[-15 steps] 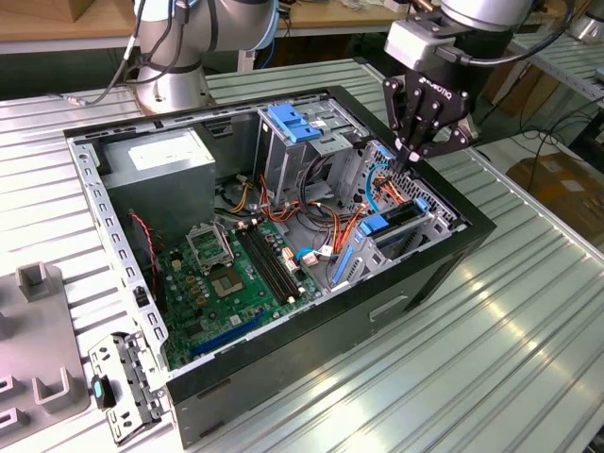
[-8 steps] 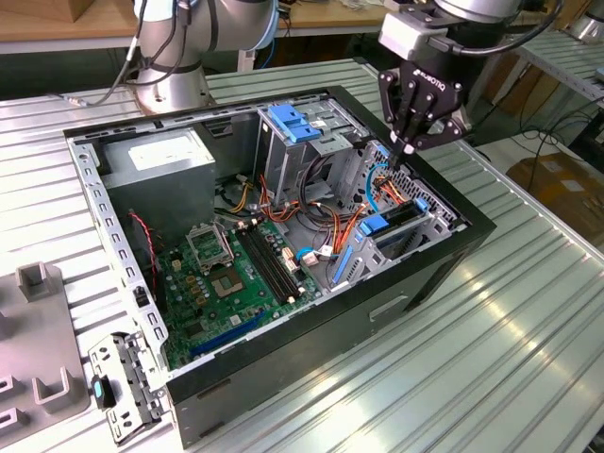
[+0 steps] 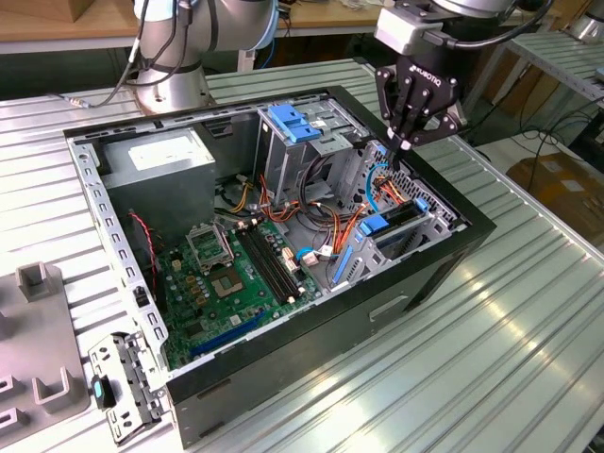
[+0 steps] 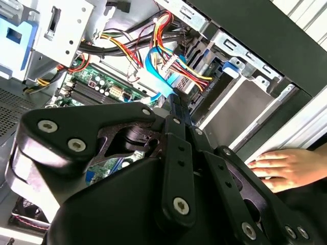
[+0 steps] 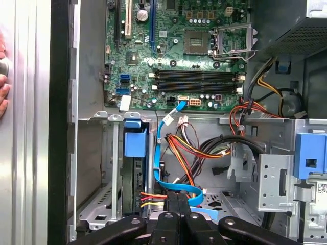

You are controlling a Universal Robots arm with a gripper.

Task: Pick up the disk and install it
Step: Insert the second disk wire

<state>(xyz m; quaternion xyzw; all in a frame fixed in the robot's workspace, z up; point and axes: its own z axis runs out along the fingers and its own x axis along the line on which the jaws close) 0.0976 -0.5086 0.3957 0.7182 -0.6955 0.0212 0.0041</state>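
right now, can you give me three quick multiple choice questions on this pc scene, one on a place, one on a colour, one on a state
1. In the exterior view, where does the gripper hang?
A. over the motherboard socket
B. over the drive-bay end of the case, at the exterior view's right
C. over the table, outside the case

2. What colour is the flat cable near the fingertips in the first wrist view?
A. green
B. white
C. blue

3. How does the computer case stand?
A. open, its inside exposed
B. closed by a side panel
C. turned over, with its open side down

Answers:
1. B: the gripper is above the drive bays.
2. C: the flat cable is blue beside red, yellow and orange wires.
3. A: the computer case has no panel on, and the motherboard shows.
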